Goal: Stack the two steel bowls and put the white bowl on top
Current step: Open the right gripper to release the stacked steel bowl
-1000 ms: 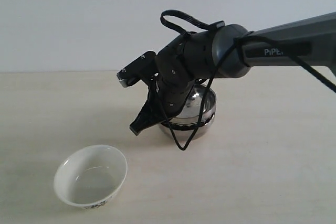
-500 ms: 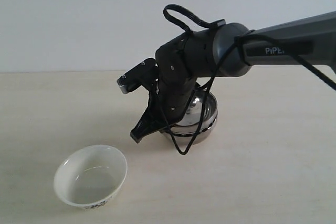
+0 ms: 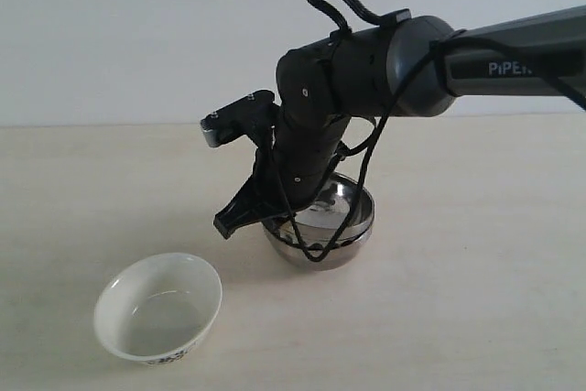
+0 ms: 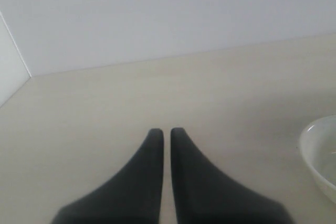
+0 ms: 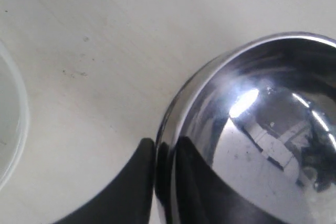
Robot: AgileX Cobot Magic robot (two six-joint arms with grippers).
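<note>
Status: right gripper [image 5: 164, 144] is clamped on the rim of a steel bowl [image 3: 352, 208], one finger outside the wall and one inside, per the right wrist view. The bowl sits low, at or just about in the second one, right of centre in the exterior view. I can make out two steel bowl rims. The second is nested underneath, though the arm and its cable cover the near side, so I'd call the steel-on-steel step just landing. The white bowl [image 3: 157, 309] stands alone on the table, well apart from the steel bowls, toward the front left of the exterior view, upright and empty, with a bit of dark pattern showing at its base. It is untouched, so placing it on top is still to do. Left gripper [image 4: 164, 134] is pinched nearly together with only a thin slit, nothing in it, hovering over bare table with the white bowl's rim at the edge of its view. Writing: only "PiPER" in white on the right arm's link [image 3: 517, 68]. No marks readable on the bowls.
</note>
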